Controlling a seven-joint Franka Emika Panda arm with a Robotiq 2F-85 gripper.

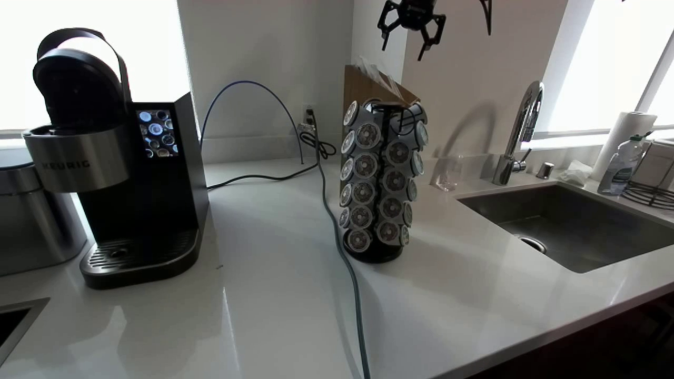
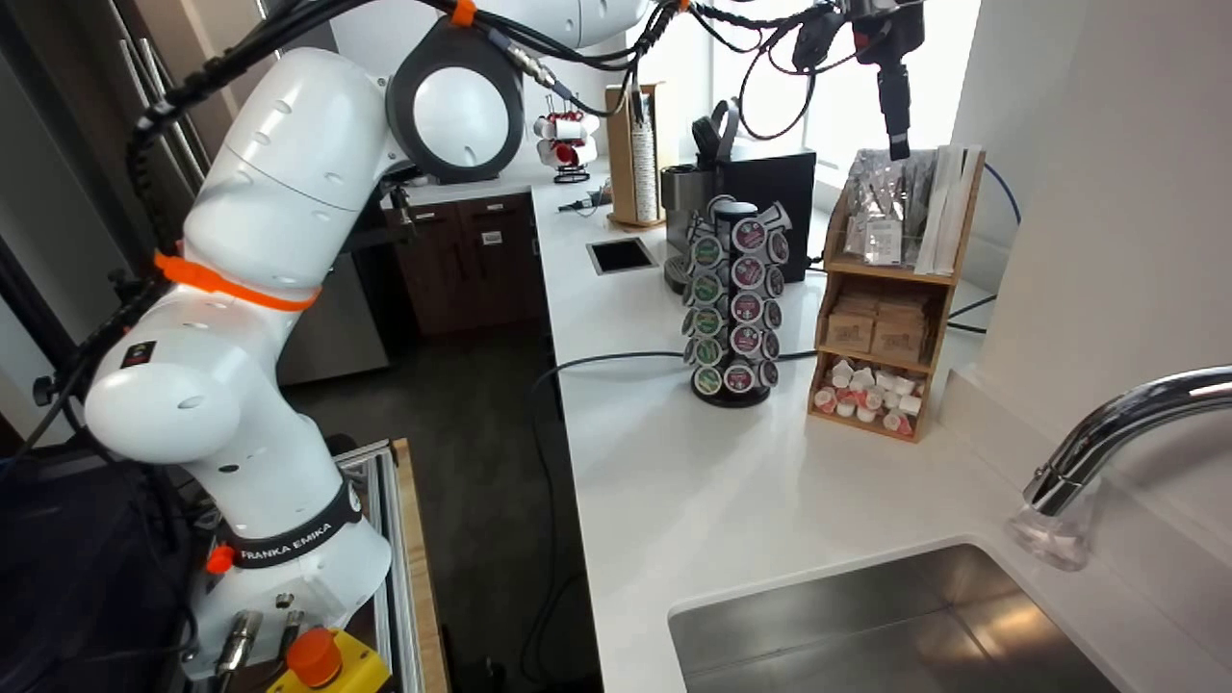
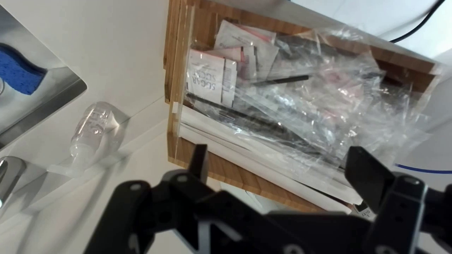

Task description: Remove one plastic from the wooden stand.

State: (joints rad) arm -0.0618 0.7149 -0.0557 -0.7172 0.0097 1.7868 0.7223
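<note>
The wooden stand is a brown slotted shelf with an open, slanted top; it also shows in an exterior view and in the wrist view. Its top compartment holds crumpled clear plastic packets, also visible in an exterior view. White paper packets and long white strips lie beside the plastic. My gripper is open and empty, fingers wide apart, pointing down above the stand's top. In both exterior views the gripper hangs over the stand, apparently without touching the contents.
A carousel of round coffee pods stands close to the stand, also in an exterior view. A black coffee machine, a grey cable, a sink, a faucet and a clear bottle are around.
</note>
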